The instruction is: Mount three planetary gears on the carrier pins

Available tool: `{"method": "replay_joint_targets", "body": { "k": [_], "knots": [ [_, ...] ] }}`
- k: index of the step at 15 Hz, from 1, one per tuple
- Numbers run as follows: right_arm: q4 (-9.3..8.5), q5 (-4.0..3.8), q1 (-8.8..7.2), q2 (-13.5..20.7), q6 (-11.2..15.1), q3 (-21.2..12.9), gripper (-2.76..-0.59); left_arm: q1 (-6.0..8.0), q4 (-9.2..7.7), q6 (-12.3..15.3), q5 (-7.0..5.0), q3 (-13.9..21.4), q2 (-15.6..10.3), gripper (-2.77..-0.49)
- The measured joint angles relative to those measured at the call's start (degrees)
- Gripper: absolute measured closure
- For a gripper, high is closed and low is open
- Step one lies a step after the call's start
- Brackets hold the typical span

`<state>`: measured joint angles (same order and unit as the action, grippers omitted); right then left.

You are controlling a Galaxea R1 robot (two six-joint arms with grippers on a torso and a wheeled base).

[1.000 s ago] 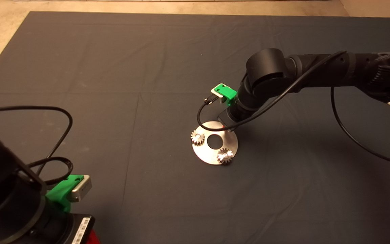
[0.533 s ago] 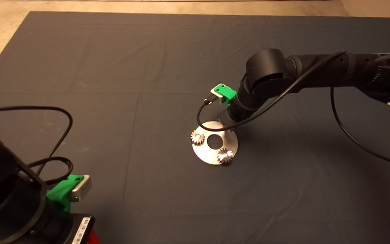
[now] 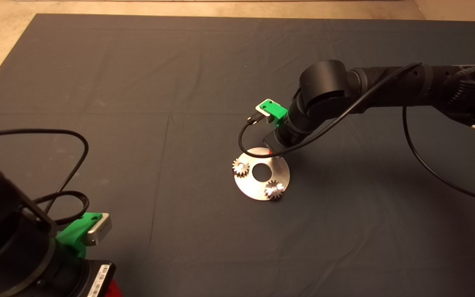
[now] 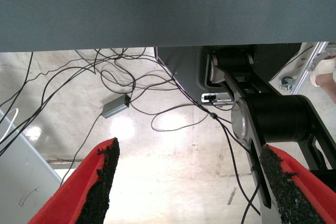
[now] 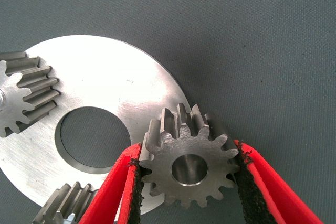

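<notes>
Your left gripper [image 4: 186, 182] sits parked at the mat's 7 o'clock corner, fingers spread; its wrist view shows floor cables. On the disc [image 3: 258, 189], two planetary gears [image 3: 241, 168] sit at 9 and 5 o'clock. The head view partly hides the right gripper [image 5: 188, 174]; its wrist view shows it pinching the third gear [image 5: 190, 167] over the disc's 1 o'clock rim.

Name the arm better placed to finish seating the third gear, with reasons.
Right. The right gripper is over the disc, its fingers on either side of the third gear. The left gripper is parked open at the mat's edge, facing the floor.
</notes>
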<state>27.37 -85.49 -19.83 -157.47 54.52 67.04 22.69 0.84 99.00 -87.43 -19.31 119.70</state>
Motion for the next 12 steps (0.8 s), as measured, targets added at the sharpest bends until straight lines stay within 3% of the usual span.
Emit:
{"method": "replay_joint_targets", "body": {
  "k": [3,6,12],
  "knots": [
    [0.05,0.27,0.02,0.0,0.2,0.0,-1.07,0.0,0.0,0.0,0.0,0.0,0.0,-1.89],
    [0.09,1.68,0.13,0.0,0.2,0.0,-1.07,0.0,0.0,0.0,0.0,0.0,0.0,-1.89],
    [0.11,1.78,0.16,0.0,0.2,0.0,-1.07,0.0,0.0,0.0,0.0,0.0,0.0,-1.89]
  ]
}}
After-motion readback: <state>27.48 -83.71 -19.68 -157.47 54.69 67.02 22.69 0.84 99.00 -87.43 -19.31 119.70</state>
